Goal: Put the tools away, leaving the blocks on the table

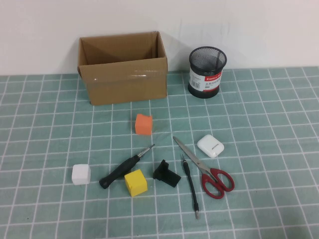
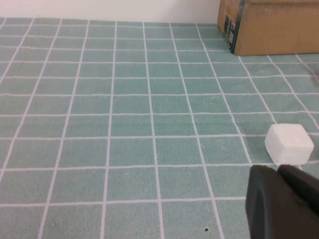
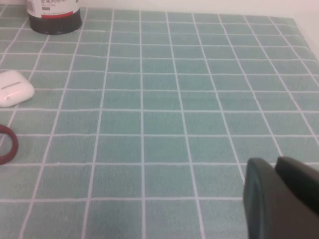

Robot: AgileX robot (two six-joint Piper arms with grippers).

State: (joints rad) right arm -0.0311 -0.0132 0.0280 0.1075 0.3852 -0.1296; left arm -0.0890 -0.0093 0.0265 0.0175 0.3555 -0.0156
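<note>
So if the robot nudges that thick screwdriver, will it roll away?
Probably a little: the thick screwdriver has a rounded handle and lies flat on the table. The yellow block close beside it might stop it. It looks stiff, so it should lift in one piece. Both the left gripper and right gripper are shut, away from it.

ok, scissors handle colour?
Red, on the scissors; clearest in the high view.
</note>
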